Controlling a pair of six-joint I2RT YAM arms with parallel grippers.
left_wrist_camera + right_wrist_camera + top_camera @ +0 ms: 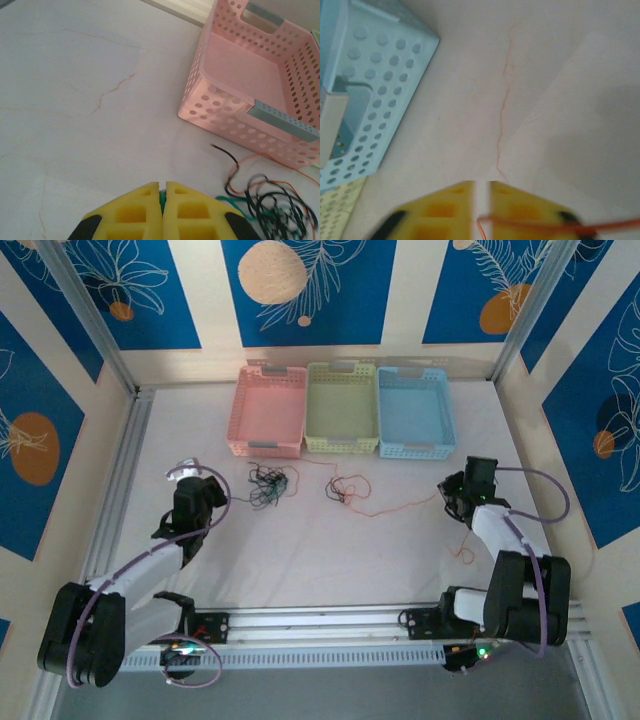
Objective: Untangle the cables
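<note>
The cables point(342, 490) lie mid-frame in two clumps, below three baskets point(342, 445). A dark clump point(268, 483) sits left and a red-orange one right, its orange strand point(400, 508) running rightward to the right gripper point(481, 184), whose fingers are barely parted. The left gripper point(161, 186) is pinched together over a green strand point(231, 200).

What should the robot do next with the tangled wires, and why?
Probably the left gripper should pull slowly away from the clump. Its jaws are shut with a green wire pinched between them, and that wire runs into the clump right beside it, so a gentle pull may slide it free.
</note>
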